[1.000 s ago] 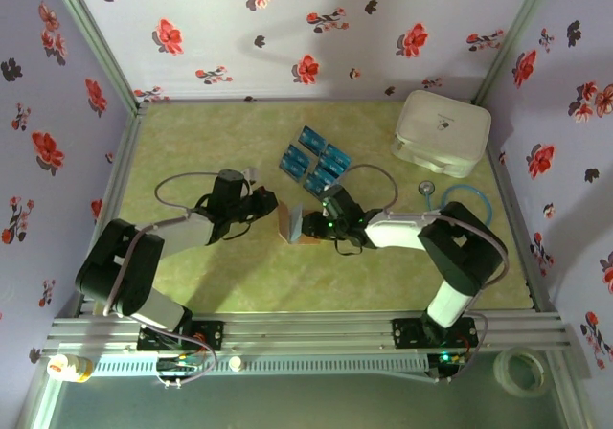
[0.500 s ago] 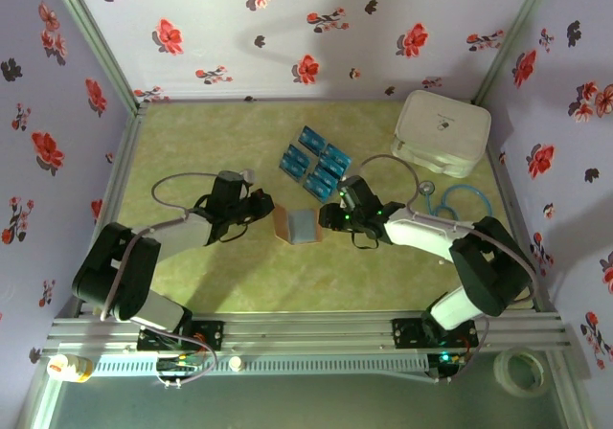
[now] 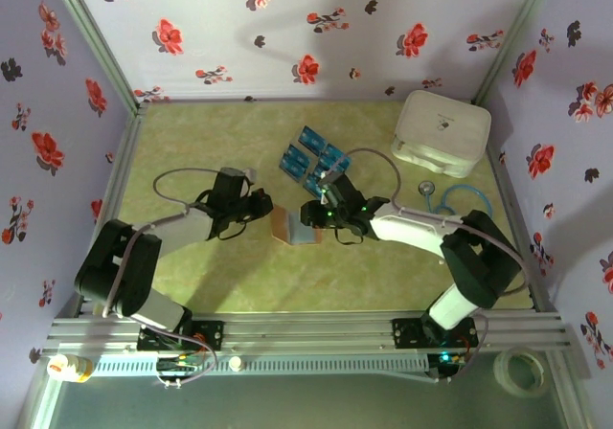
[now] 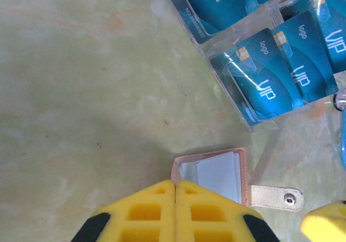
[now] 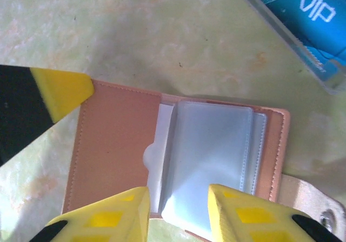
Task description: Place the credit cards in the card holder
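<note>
Brown leather is seen lying open on the pale green table (image 3: 192, 276): the card holder (image 3: 290, 226) is spread with its clear sleeves turned up, and no card is seen in them yet. The left gripper (image 4: 175, 183) is pressed shut, its yellow pads squeezed together with no gap, and it is set right at the holder's left cover. One pad (image 5: 62, 91) is seen touching that cover's outer corner, apparently so the flap is pinned and the holder cannot fold shut. Whether leather is actually nipped between the pads cannot be told. The right gripper (image 5: 177, 190) is poised over the holder's near edge with its jaws parted, one finger by the cover's pocket and the other over the sleeve stack. Nothing is pinched there, and the sleeves look to be steadied so that a slot is exposed. The snap strap (image 5: 308, 204) is left trailing off the holder's right side. Just beyond the holder, the credit cards (image 4: 270, 85) are racked in a clear divided tray (image 4: 254, 124), blue faces showing, none picked up. Closing the right gripper at the holder is judged to be the step ahead.
</note>
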